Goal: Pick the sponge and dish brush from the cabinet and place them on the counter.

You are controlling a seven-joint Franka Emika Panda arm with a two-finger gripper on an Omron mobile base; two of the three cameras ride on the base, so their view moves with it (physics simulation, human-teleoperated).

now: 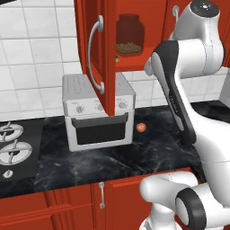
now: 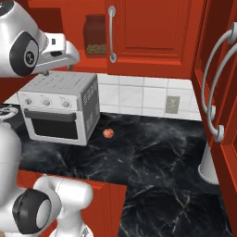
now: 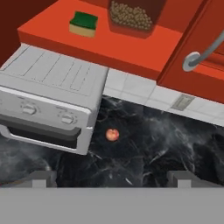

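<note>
The sponge (image 3: 83, 24), green on top and yellow below, lies on the red inner shelf of the cabinet (image 3: 100, 48), left of a jar of brown beans (image 3: 131, 15). My gripper (image 3: 111, 179) hangs open and empty in front of that shelf, above the black marble counter (image 3: 148, 153). From the left base view the cabinet's open door (image 1: 96, 54) covers the left part of the shelf, and a small green sliver of the sponge (image 1: 117, 58) peeks past its edge. The dish brush is out of view.
A white toaster oven (image 1: 99, 112) stands on the counter (image 1: 134, 157) right under the shelf. A small red fruit (image 1: 141, 127) lies beside it. A stovetop (image 1: 13, 148) is at the left. Closed cabinet doors (image 2: 222, 92) and a white object (image 2: 208, 166) stand at the right.
</note>
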